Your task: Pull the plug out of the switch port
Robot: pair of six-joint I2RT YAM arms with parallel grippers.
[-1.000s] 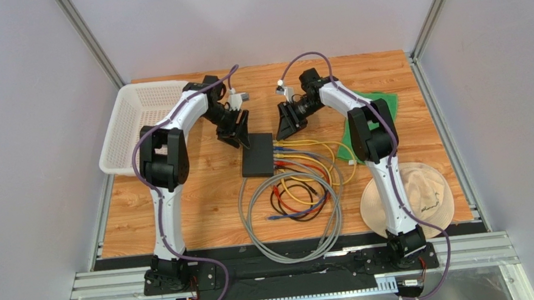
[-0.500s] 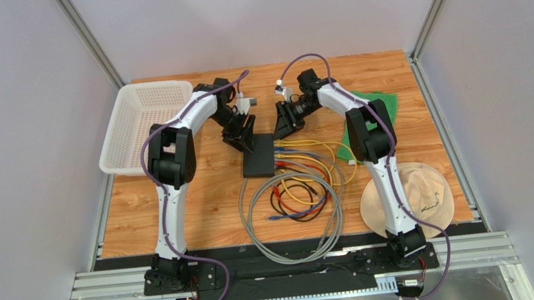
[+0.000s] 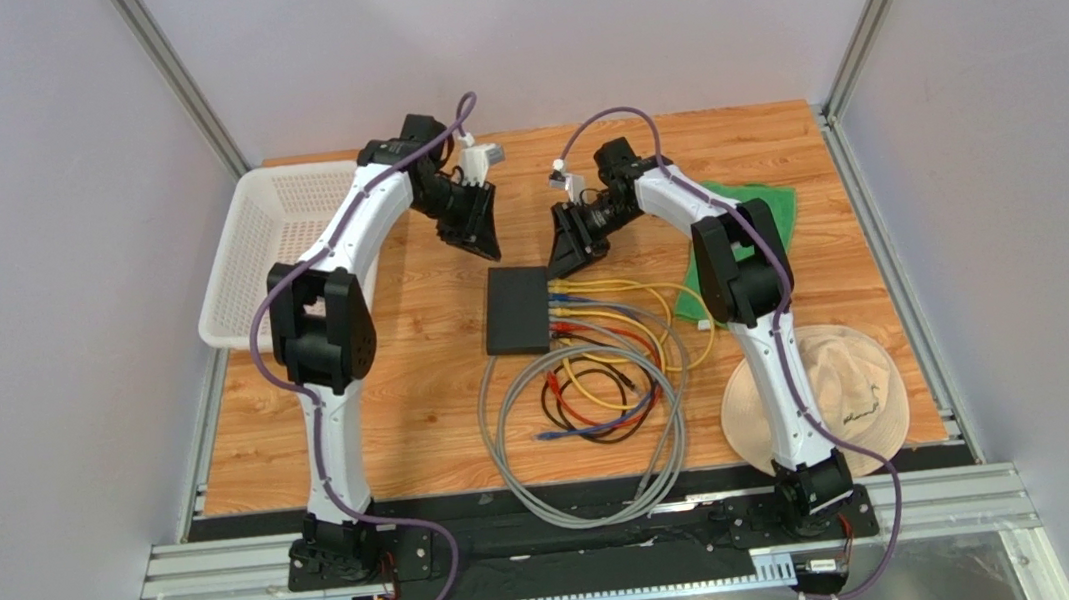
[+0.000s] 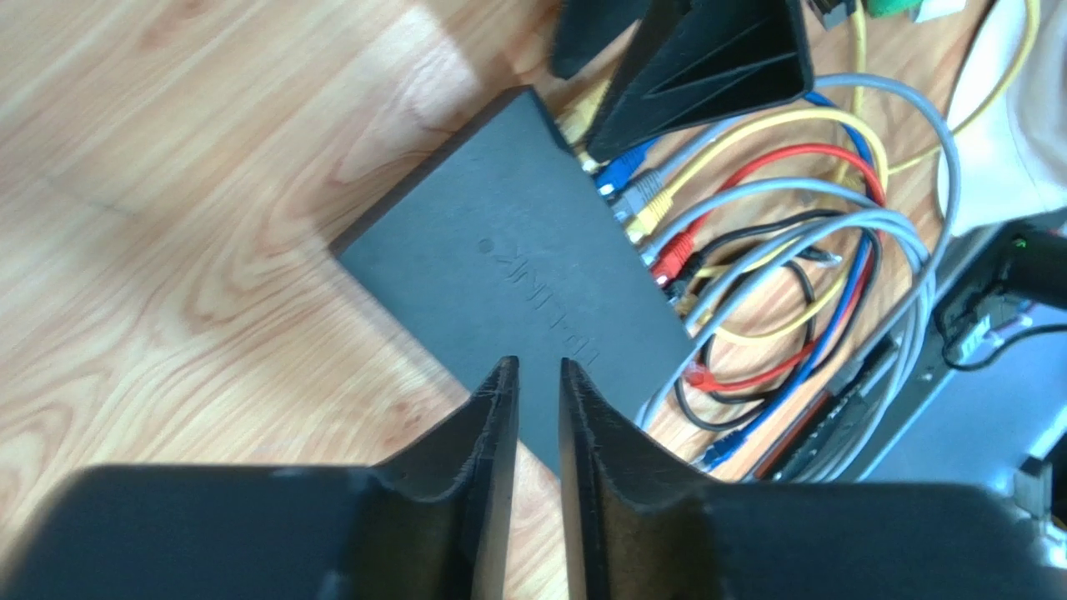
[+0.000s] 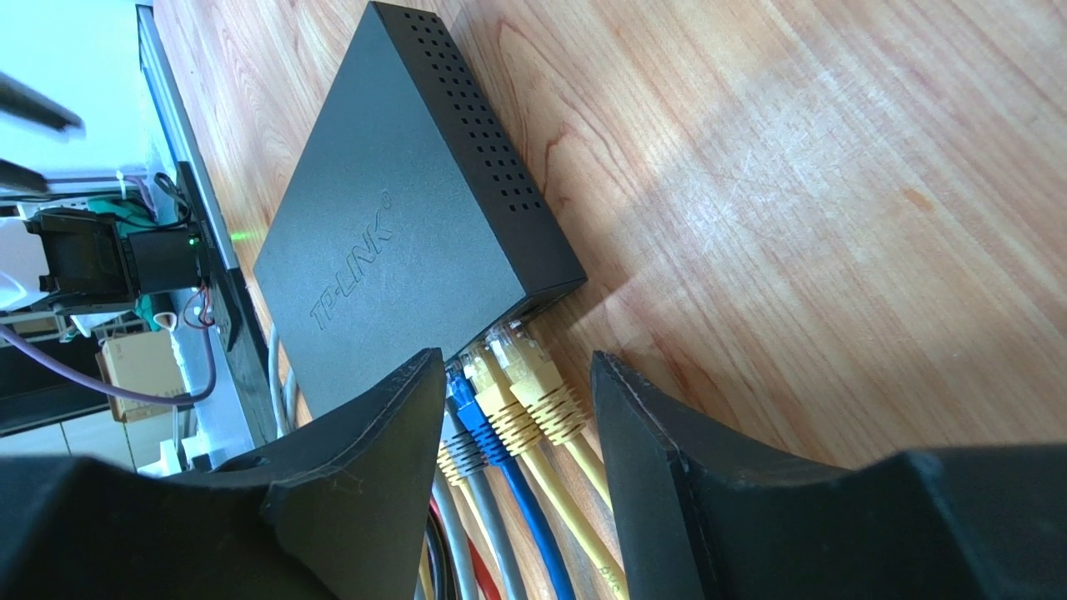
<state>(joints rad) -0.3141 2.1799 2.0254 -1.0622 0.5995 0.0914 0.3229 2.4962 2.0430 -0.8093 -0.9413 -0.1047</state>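
From above, the switch (image 3: 516, 310) lies flat on the wooden table (image 3: 417, 404) about midway between the two arms. A fan of coloured cables (image 3: 597, 369) leaves its right long edge and loops toward the near side. The left gripper (image 3: 465, 221) hangs beyond the switch's far left corner, well apart from it. The right gripper (image 3: 568, 248) sits low, just by the far right corner where the first plugs enter. In the left wrist view, the left gripper (image 4: 536, 365) has its fingers drawn almost together, leaving only a narrow slit with nothing in it, and the switch (image 4: 501, 275) lies below, untouched. In the right wrist view, the right gripper (image 5: 516, 365) has its jaws spread wide on either side of the yellow plugs (image 5: 532, 375) at the far end of the port row. A blue plug (image 5: 466, 403) sits next to them toward the near side, and these plugs are seated in the switch (image 5: 401, 250). The step in hand looks like the approach to grasp, with nothing pinched yet. The next move likely calls for the right jaws to settle around one plug body alone and close. They should then draw it straight out along the cable line, with the switch steadied so it does not slide along.
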